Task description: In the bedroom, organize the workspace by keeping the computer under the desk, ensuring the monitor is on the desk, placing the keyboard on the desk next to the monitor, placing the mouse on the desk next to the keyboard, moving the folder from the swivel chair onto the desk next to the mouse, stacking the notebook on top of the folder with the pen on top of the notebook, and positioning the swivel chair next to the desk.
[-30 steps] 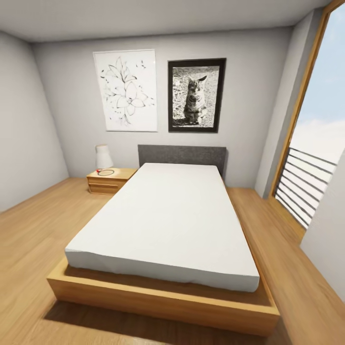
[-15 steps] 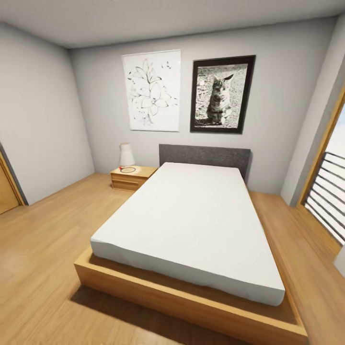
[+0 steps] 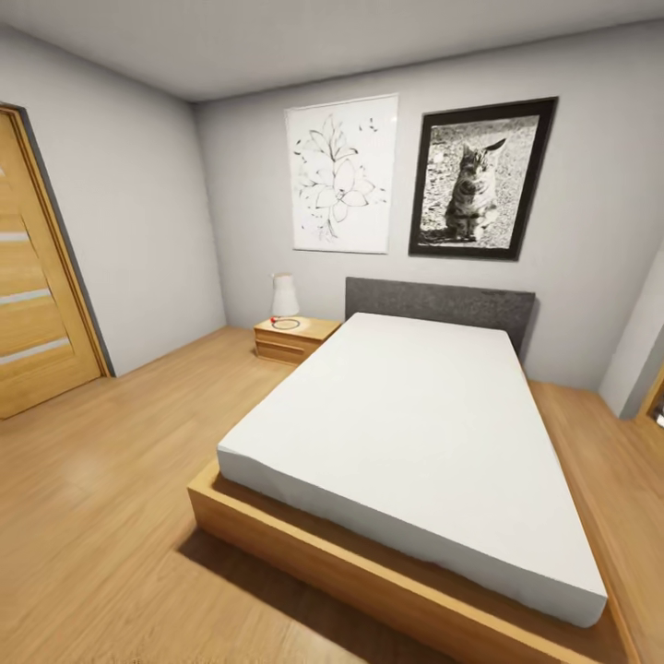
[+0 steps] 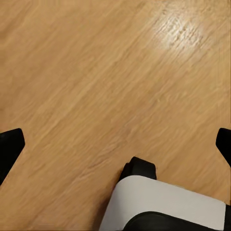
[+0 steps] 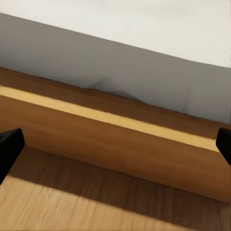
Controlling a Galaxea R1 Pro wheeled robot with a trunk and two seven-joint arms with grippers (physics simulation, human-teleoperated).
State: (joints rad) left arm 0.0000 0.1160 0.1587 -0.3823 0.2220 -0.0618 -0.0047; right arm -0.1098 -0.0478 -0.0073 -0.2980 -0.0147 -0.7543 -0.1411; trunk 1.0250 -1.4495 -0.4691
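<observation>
None of the task's things in sight, whereabouts unknown | head view: bed (image 3: 415,433), nightstand (image 3: 293,337), lamp (image 3: 284,295), door (image 3: 37,295) | left gripper (image 4: 115,144) and right gripper (image 5: 115,144) both spread wide, empty | likely still searching; every step appears left.

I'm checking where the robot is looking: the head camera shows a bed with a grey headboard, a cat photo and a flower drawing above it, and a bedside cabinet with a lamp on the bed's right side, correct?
Not quite. In the head view the bedside cabinet with the lamp stands at the left side of the bed, not the right. The grey headboard, cat photo and flower drawing are as you said.
</observation>
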